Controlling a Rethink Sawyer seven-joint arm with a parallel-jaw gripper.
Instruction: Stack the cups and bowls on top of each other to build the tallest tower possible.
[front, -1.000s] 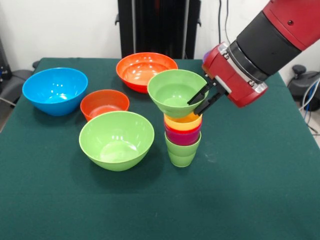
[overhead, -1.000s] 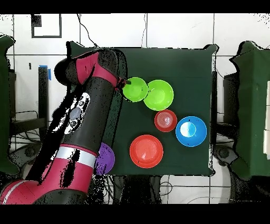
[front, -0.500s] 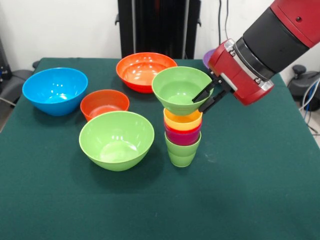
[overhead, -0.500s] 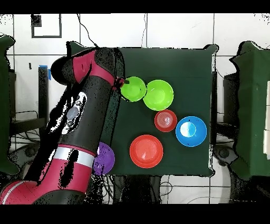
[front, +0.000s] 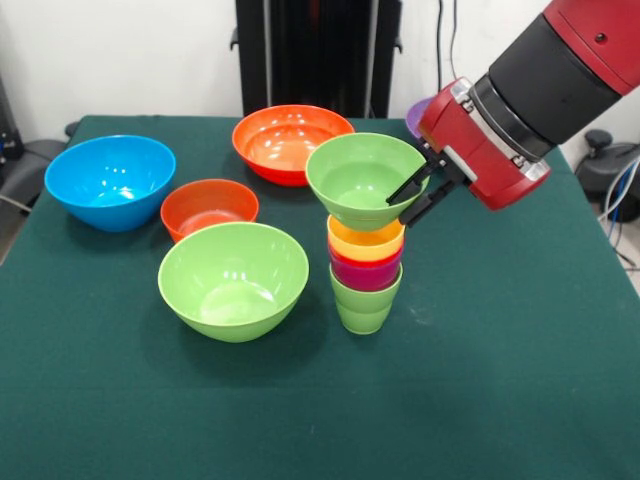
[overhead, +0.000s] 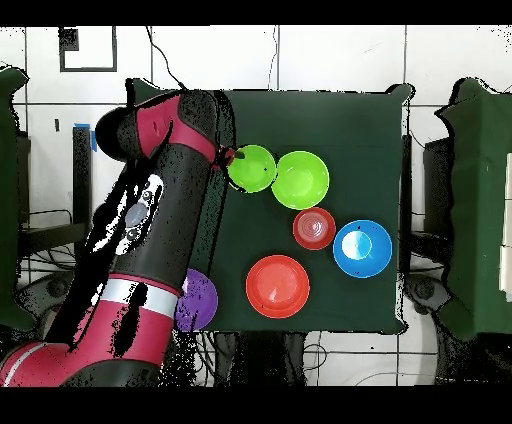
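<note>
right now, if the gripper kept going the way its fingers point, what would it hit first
The gripper points down-left at the small green bowl held above the tower; its fingers already straddle that rim, so probably the bowl itself first.

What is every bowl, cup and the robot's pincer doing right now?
pincer: shut on the small green bowl's rim.
small green bowl: upright, held above the tower.
tower: standing, cups nested, yellow over red over green.
large green bowl: upright, empty, beside the tower.
small orange-red bowl: upright, empty.
blue bowl: upright, empty.
large orange bowl: upright, empty.
purple bowl: partly hidden by the arm.
</note>
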